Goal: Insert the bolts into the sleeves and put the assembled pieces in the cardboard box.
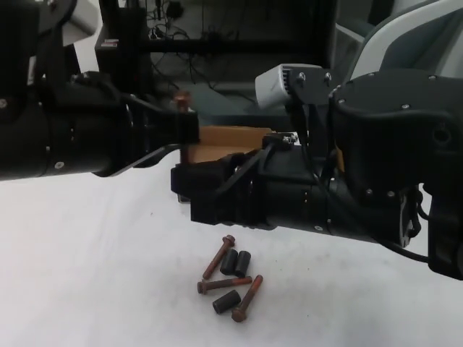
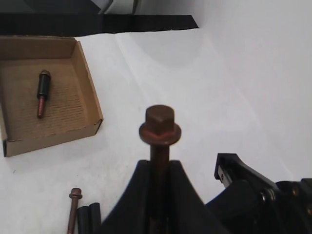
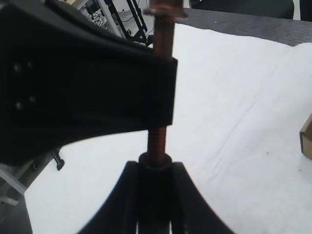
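A: Left arm's pose?
B: Level, entering from the left; left tool [image 2: 158,168] clamps a bolt [image 2: 160,124], head up.
A: Right arm?
B: Level, opposite; right tool [image 3: 155,170] grips a sleeve [image 3: 155,160] meeting the bolt's tip, above the bench [image 1: 87,275].

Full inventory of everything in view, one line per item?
cardboard box: 1, brown, on the table
assembled piece: 1, black sleeve on rusty bolt, lying in the box
loose bolts: 3, rusty brown, clustered on the table
loose sleeves: 3, black, among those bolts
held bolt: 1, rusty brown, shank end meeting the held sleeve
held sleeve: 1, black
table: 1, white
left hand: 1, black, shut on held bolt
right hand: 1, black, shut on held sleeve
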`<state>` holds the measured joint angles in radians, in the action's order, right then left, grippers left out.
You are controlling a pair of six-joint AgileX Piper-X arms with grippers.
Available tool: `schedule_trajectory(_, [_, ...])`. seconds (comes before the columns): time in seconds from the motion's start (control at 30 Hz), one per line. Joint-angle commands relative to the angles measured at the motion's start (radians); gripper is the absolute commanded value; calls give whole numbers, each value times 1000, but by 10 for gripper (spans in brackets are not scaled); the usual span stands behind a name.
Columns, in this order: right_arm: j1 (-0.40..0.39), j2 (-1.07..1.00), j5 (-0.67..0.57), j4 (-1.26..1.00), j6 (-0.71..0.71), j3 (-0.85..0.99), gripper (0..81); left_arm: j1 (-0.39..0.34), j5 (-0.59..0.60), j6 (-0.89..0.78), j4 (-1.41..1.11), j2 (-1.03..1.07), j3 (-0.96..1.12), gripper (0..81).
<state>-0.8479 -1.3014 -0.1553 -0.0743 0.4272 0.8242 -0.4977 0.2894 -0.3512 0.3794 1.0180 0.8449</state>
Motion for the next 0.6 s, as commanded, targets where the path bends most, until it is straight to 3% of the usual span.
schedule_trajectory(0.0, [5,9,22,-4,-7,13,4,6,-100,13,-7,-28,8,17])
schedule_trajectory(0.1, [5,9,22,-4,-7,13,4,6,-165,-11,-33,-47,8,17])
schedule_trajectory(0.27, [5,9,22,-4,-7,13,4,-7,-175,-63,-17,-65,6,17])
schedule_trajectory(0.57, [5,9,22,-4,-7,13,4,-147,-228,-95,-117,-65,-29,17])
